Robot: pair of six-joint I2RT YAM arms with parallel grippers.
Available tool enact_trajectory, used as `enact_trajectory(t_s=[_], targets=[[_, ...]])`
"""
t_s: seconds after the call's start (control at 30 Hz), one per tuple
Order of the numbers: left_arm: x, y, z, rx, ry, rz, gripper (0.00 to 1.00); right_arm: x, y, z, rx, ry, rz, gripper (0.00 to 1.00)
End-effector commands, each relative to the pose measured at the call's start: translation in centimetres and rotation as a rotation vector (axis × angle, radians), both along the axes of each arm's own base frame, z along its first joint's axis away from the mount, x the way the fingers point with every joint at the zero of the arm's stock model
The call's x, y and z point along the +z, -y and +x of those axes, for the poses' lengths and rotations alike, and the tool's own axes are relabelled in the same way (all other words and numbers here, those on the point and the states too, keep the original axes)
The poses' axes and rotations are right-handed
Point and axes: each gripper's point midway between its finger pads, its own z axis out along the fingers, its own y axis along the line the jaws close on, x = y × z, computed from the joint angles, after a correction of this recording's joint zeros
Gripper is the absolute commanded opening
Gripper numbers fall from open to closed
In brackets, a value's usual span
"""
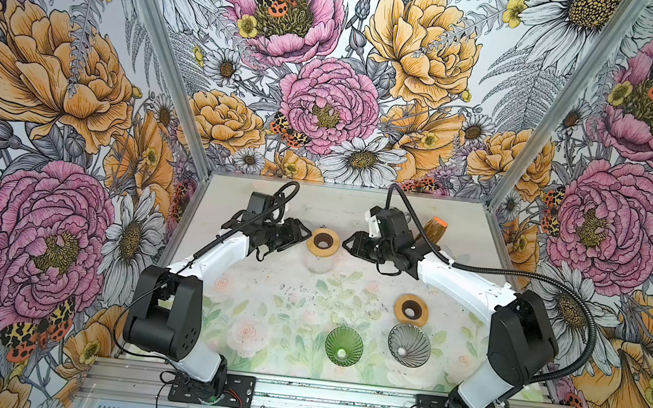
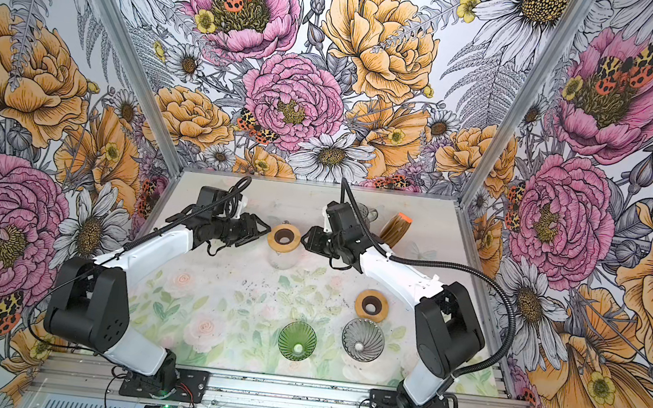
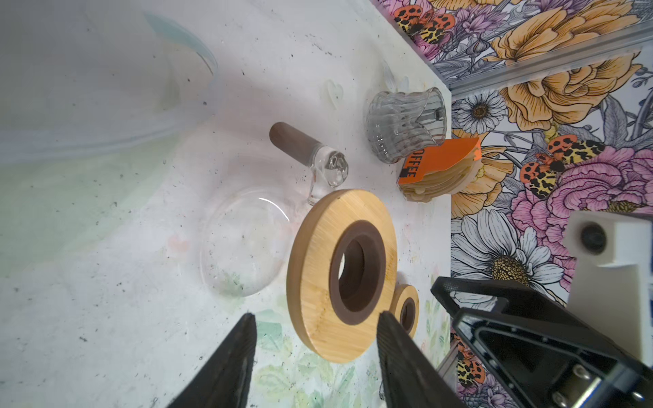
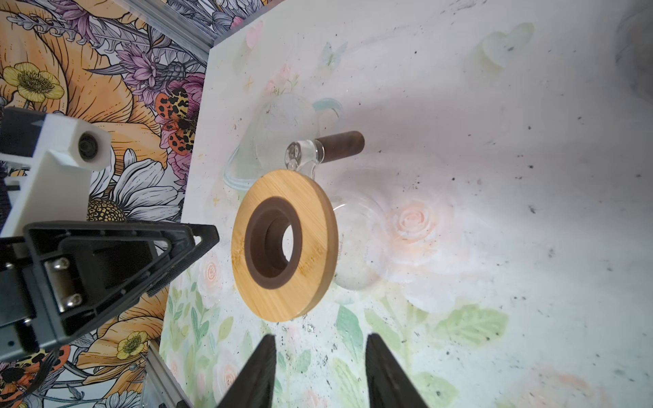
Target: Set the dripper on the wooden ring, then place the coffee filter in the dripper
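Note:
The coffee filter stack [image 1: 433,230], brown paper with an orange cover, leans at the back right of the table and also shows in the left wrist view [image 3: 438,173]. A green glass dripper [image 1: 344,346] and a grey glass dripper [image 1: 409,345] stand near the front. My left gripper [image 1: 305,234] is open just left of a wooden ring [image 1: 325,243] that sits on a glass carafe [image 1: 320,264]. My right gripper [image 1: 347,243] is open just right of that ring. Nothing is between the fingers of either gripper [image 3: 316,318] [image 4: 320,337].
A second wooden ring [image 1: 412,310] lies behind the grey dripper. A clear ribbed glass dripper [image 3: 406,123] stands at the back beside the filter stack. The carafe's brown handle [image 4: 341,146] points toward the back wall. Floral walls close in three sides of the table.

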Motion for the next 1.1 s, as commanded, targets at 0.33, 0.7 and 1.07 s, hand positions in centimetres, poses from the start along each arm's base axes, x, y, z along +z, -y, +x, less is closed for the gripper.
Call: enact_trajectory(t_s=[0.33, 0.7, 1.07], targets=[[0.3, 0.4, 1.1, -0.009, 0.019, 0.075, 0.57, 0.3, -1.3, 2.2, -0.007, -0.008, 0.011, 0.38], [0.8, 0.5, 1.0, 0.005, 0.020, 0.097, 0.57, -0.5, -1.5, 2.5, 0.016, -0.020, 0.007, 0.38], [1.3, 0.6, 1.3, 0.009, 0.006, 0.075, 0.58, -0.7, -2.1, 2.8, 0.034, -0.035, 0.004, 0.33]])
